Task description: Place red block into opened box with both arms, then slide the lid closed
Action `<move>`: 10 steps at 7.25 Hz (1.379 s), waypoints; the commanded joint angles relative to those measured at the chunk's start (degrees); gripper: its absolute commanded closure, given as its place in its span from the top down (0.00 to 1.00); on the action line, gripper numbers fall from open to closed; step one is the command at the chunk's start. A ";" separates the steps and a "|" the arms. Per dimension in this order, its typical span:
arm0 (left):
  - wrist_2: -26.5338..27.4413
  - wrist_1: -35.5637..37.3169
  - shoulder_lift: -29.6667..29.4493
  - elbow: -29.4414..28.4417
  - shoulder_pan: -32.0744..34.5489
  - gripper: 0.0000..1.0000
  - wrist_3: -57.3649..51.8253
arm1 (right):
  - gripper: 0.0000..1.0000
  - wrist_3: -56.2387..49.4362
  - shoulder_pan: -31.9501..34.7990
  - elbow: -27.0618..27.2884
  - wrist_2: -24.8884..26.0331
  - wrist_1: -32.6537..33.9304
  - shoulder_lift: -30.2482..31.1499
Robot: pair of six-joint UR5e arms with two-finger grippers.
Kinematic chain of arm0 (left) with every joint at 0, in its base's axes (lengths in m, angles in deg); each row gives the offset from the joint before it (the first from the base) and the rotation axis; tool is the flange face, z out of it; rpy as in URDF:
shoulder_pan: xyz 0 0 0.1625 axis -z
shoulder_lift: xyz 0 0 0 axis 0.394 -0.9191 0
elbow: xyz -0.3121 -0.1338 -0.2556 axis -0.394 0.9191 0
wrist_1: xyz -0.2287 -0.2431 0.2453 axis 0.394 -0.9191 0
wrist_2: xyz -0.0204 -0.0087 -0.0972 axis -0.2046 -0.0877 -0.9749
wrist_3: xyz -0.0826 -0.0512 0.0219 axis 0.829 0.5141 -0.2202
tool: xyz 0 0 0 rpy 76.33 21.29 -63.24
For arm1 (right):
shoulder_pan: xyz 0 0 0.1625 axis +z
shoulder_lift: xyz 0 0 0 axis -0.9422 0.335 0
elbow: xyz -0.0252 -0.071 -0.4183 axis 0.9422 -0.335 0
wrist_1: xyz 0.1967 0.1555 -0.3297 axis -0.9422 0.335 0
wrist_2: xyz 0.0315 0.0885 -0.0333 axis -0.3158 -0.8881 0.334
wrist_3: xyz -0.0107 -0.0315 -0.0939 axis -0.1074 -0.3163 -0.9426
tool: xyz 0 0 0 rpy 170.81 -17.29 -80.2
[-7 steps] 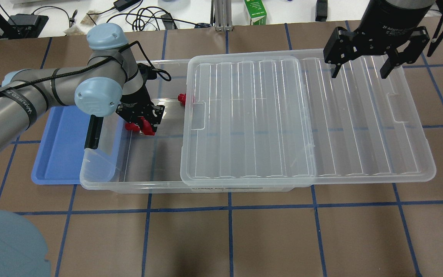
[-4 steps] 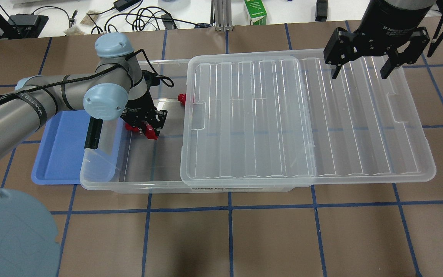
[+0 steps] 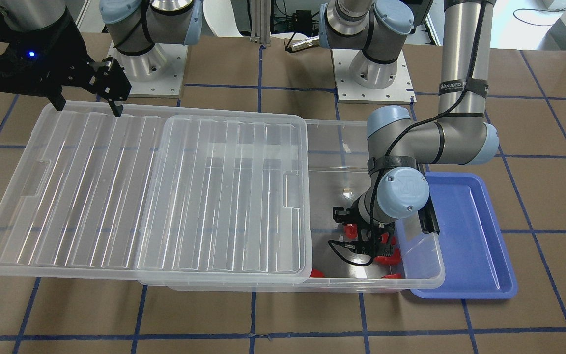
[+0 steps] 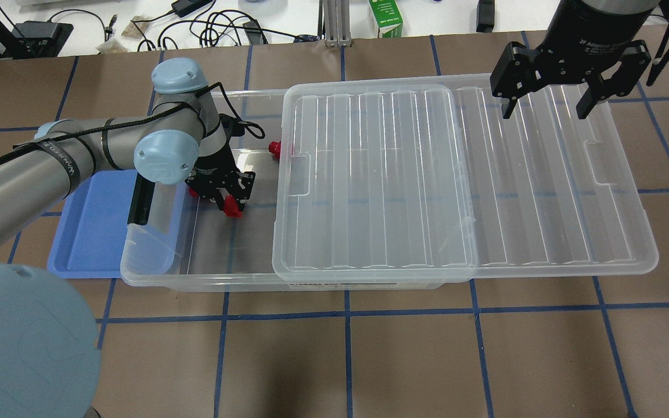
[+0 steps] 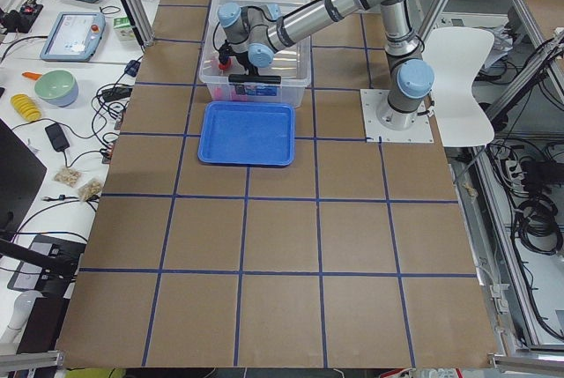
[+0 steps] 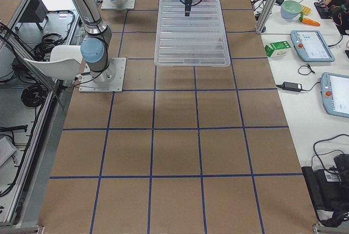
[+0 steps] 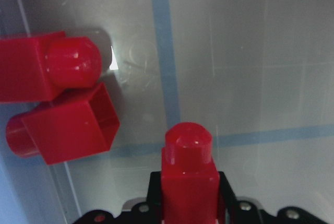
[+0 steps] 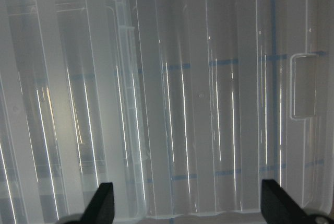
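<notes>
A brown paper-covered table (image 4: pixel 404 354) with a blue tape grid carries a large flat clear ribbed plastic lid (image 4: pixel 543 191). The lid sits far toward the robot's right, so it covers only part of the large shallow clear plastic box (image 4: pixel 195 284) beneath. A smaller blue plastic tray (image 4: pixel 90 232) lies at the box's latch end. The silver-grey left arm (image 4: pixel 79 154) reaches down into the uncovered part of the box. Its black left gripper (image 4: pixel 231 200) pinches a small bright red plastic block (image 7: pixel 188 172), stub pointing away from the fingers. The right gripper (image 4: pixel 543 113) hangs spread wide above the lid's overhanging end. Two more red blocks (image 7: pixel 68 125) lie touching on the box floor nearby.
</notes>
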 commanded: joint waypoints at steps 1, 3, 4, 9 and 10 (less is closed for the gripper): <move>-0.06 0.01 -0.27 -0.17 -0.09 0.88 0.07 | 1.00 -0.03 0.00 0.00 0.01 -0.03 0.04; 0.64 0.01 1.57 -1.66 -0.09 1.00 -0.46 | 1.00 -0.12 0.00 0.09 0.01 -0.38 -0.05; 0.82 -1.21 3.15 -3.75 -0.18 1.00 -0.55 | 1.00 -0.30 -0.09 0.09 0.01 -0.64 -0.05; 1.08 -20.16 12.72 -15.54 -0.18 1.00 -0.55 | 1.00 -0.30 0.00 0.17 0.01 -0.38 -0.05; 0.91 -20.64 14.83 -15.73 -0.09 1.00 -0.55 | 1.00 -0.38 -0.09 0.17 0.10 -0.47 -0.05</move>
